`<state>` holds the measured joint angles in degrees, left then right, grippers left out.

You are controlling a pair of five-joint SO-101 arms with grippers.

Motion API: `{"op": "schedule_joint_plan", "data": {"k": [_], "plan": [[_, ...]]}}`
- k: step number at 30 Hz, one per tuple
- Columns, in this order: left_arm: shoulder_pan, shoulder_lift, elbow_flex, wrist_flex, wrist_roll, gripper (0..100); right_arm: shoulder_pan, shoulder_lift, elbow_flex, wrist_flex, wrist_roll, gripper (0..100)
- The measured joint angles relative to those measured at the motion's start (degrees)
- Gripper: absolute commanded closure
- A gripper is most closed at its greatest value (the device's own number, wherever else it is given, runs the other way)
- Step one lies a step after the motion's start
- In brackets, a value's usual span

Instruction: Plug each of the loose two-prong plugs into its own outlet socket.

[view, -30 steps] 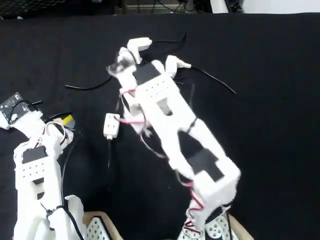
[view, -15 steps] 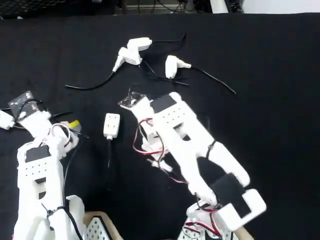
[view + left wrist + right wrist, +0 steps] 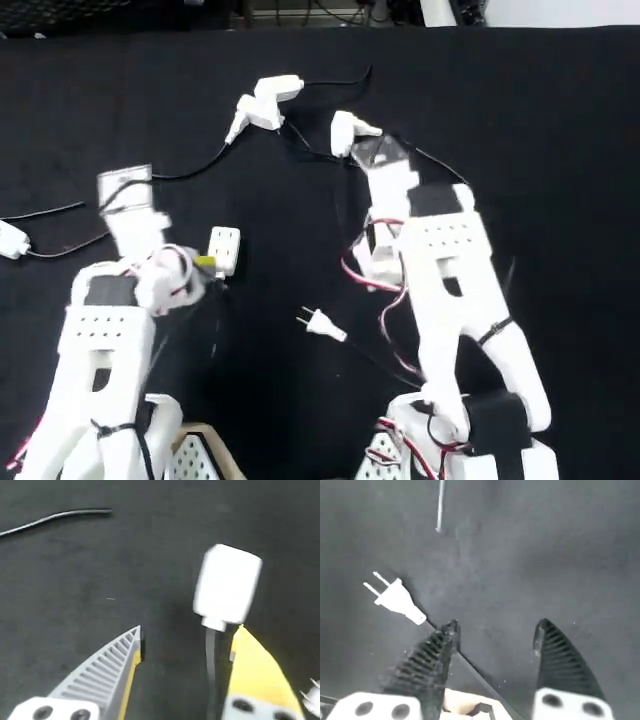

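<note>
Your left gripper has its jaws spread wide, and the socket lies just ahead of them. It is not centred: it sits off toward the yellow finger, and its cord runs back along that finger's inner face. On the table the socket sits left of the middle. Its long axis runs from far edge to near edge, with the cord trailing toward the near edge. That is roughly in line with the jaws, so to take it you would need to shift sideways until it is centred. The left arm is clearly the nearer one to it.

Going right, the plug lies loose on the cloth between the two arms, nearer the near edge. Its prongs point toward the left edge and its body trails off to the right. Your right gripper is half open and holds nothing. The plug is just outside one finger, not between the two, and lies slantwise to the jaw gap. The right arm is the nearer one to it.

A second ago your left arm was out by the left edge; it has swung in to the socket. Your right arm was stretched over the far-middle of the table; it has drawn back and swung right, uncovering the plug.
</note>
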<state>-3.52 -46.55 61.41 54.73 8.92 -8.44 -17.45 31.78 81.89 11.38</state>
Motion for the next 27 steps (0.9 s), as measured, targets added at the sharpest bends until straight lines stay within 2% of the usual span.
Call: {"op": "schedule_joint_plan", "data": {"k": [3, 7, 13, 16, 23, 27], "plan": [[5.01, 0.00, -4.92, 4.31, -1.23, 71, 0.44, 0.00, 5.54, -3.96, 0.18, 76.5], [12.13, 0.00, -8.09, 6.33, -9.41, 71, 2.90, 0.00, 9.14, -8.88, -0.79, 76.5], [22.86, 0.00, -8.09, 6.51, -18.64, 71, 14.95, -0.18, 13.36, -21.01, -13.45, 76.5], [28.92, 1.41, -6.42, 6.51, -22.77, 71, 18.37, -0.18, 16.62, -28.40, -15.12, 76.5], [39.03, 12.57, -8.44, 6.51, -34.55, 71, 18.90, -0.18, 18.55, -32.79, -15.82, 76.5], [42.11, 21.19, -14.95, 6.51, -36.92, 71, 18.90, -0.18, 18.73, -32.97, -15.82, 76.5]]}}
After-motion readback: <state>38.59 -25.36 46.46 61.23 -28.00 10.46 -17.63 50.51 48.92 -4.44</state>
